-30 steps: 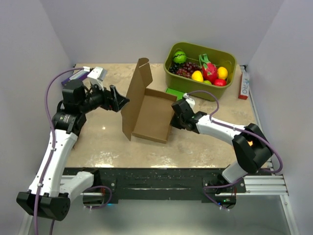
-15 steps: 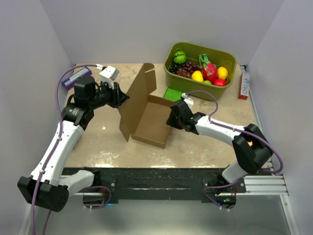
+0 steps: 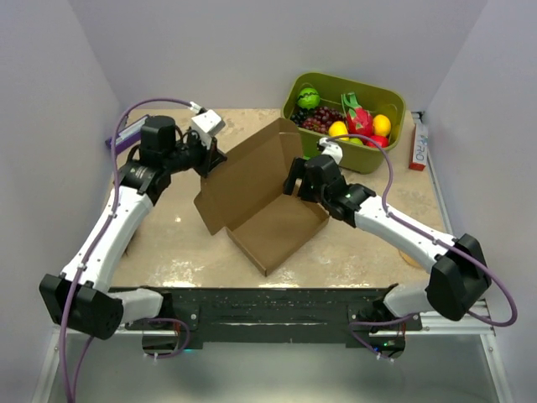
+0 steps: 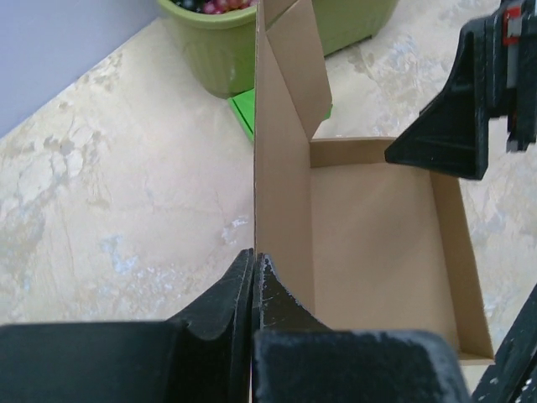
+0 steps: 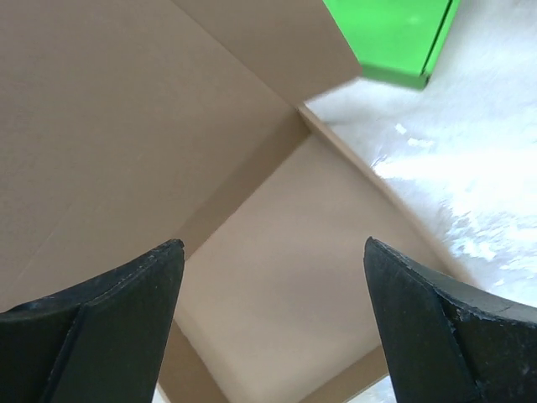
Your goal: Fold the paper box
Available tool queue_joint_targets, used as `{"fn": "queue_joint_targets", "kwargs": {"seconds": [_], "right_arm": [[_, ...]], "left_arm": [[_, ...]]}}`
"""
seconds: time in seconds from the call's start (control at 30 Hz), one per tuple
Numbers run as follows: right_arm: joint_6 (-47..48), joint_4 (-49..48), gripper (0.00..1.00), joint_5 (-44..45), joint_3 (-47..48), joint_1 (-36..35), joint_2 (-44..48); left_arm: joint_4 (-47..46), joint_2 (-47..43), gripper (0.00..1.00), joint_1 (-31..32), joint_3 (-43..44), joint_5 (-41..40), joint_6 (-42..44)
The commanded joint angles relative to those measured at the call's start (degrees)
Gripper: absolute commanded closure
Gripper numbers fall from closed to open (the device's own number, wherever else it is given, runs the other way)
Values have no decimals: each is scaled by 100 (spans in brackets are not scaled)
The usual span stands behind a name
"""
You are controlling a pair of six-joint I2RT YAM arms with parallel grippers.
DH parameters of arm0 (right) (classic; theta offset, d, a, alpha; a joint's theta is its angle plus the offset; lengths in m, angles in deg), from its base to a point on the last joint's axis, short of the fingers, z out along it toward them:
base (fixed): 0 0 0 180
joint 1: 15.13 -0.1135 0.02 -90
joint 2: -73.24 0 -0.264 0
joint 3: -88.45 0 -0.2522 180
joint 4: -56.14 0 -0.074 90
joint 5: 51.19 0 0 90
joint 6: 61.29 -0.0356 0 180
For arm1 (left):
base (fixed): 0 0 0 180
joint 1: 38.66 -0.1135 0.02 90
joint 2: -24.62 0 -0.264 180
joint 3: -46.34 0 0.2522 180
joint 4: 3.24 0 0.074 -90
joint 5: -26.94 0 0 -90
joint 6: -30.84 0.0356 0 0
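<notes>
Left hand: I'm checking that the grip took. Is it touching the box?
Touching. The left wrist view shows the left hand shut on the edge of the upright lid of the box, with the cardboard pinched tight and no gap showing.

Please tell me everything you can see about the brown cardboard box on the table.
The plain brown unprinted cardboard box is a die-cut sheet, half folded: a shallow rectangular tray with low walls lies on the marbled table, and its large lid panel stands raised along one long side. The left gripper is shut on the lid's edge. The right gripper is open above the tray's inside, holding nothing.
</notes>
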Motion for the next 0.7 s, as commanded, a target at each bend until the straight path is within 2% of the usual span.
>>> {"fn": "queue_joint_targets", "kwargs": {"seconds": [0.0, 0.23, 0.4, 0.43, 0.47, 0.57, 0.67], "right_arm": [[635, 175, 8, 323, 108, 27, 295], [741, 104, 7, 410, -323, 35, 734], [785, 209, 7, 490, -464, 35, 945], [803, 218, 7, 516, -455, 35, 998], [803, 253, 7, 516, -472, 35, 1033], [812, 280, 6, 560, -473, 35, 1138], [820, 227, 5, 560, -490, 35, 1200]], "left_arm": [[151, 405, 100, 42, 668, 570, 1078], [704, 1721, 100, 42, 1829, 816, 1834], [793, 2312, 100, 25, 2593, 597, 2107], [697, 2391, 92, 25, 2647, 449, 2107], [626, 2418, 67, 25, 2691, 369, 2037], [380, 2331, 30, -19, 2692, 202, 1905], [-50, 1980, 20, -98, 2402, -10, 1686]]}}
